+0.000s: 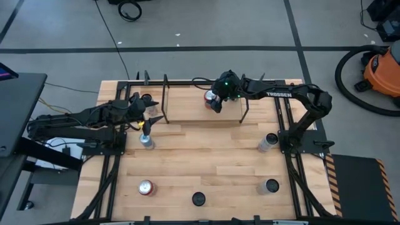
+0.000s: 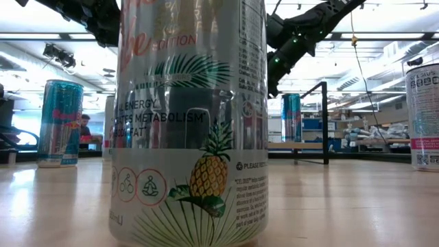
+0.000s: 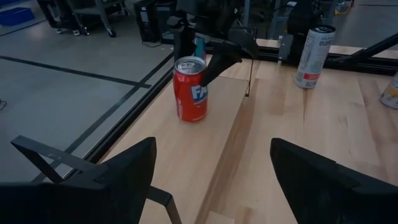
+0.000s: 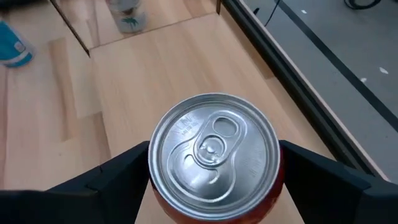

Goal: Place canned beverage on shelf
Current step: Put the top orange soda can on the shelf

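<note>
A red soda can (image 3: 191,88) stands upright on the light wood board of the shelf (image 1: 187,103), the low black-rod rack at the far edge of the table (image 1: 212,169). The right gripper (image 1: 214,103) is directly over the can, one dark finger on either side. In the right wrist view the silver lid (image 4: 213,157) fills the space between the fingers (image 4: 112,177), which stand very close to its sides; whether they are touching the can or have just let go cannot be told from the pictures. The can rests on the board on its own base, so the placing itself looks essentially done; what appears to remain is for the fingers to clear the can and the arm to pull away without tipping it. The left gripper (image 1: 150,119) waits near the left end of the shelf, its fingers partly open and empty, just above a slim can (image 1: 145,141) standing on the table. Several more cans stand on the table: a red-topped one (image 1: 145,187) and two dark-topped ones (image 1: 199,199) near the front, and another (image 1: 269,141) by the right arm's base.
</note>
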Action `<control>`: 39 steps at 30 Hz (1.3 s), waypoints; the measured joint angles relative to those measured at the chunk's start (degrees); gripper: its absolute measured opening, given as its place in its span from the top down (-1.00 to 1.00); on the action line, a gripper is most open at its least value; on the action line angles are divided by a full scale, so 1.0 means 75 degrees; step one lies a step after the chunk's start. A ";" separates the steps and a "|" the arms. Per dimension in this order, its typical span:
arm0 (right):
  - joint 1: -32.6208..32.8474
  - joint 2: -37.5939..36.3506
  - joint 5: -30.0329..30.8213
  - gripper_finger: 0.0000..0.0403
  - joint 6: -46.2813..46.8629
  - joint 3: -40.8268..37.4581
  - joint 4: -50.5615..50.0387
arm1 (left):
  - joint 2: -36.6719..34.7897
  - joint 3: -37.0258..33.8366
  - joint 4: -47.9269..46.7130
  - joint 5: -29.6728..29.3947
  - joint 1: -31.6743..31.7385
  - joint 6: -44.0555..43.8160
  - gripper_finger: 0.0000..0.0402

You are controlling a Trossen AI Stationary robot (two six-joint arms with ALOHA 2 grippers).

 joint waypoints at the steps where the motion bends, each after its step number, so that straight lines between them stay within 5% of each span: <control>1: 0.0000 -0.0008 0.0006 -0.73 -0.0002 0.0000 0.0022 | 0.0000 0.0000 0.0000 0.0000 -0.0003 0.0003 -0.58; 18: 0.0015 -0.0066 0.0496 -0.77 -0.0405 0.0000 0.0585 | 0.0001 0.0000 0.0000 0.0000 -0.0001 0.0003 -0.58; 32: 0.0148 -0.0807 0.0114 -0.76 -0.0230 0.0006 0.0612 | 0.0000 0.0000 0.0000 0.0000 -0.0003 0.0003 -0.58; 39: 0.0329 -0.0726 0.0752 -0.67 -0.0204 0.0000 0.0407 | 0.0000 0.0000 0.0000 0.0000 -0.0002 0.0000 -0.58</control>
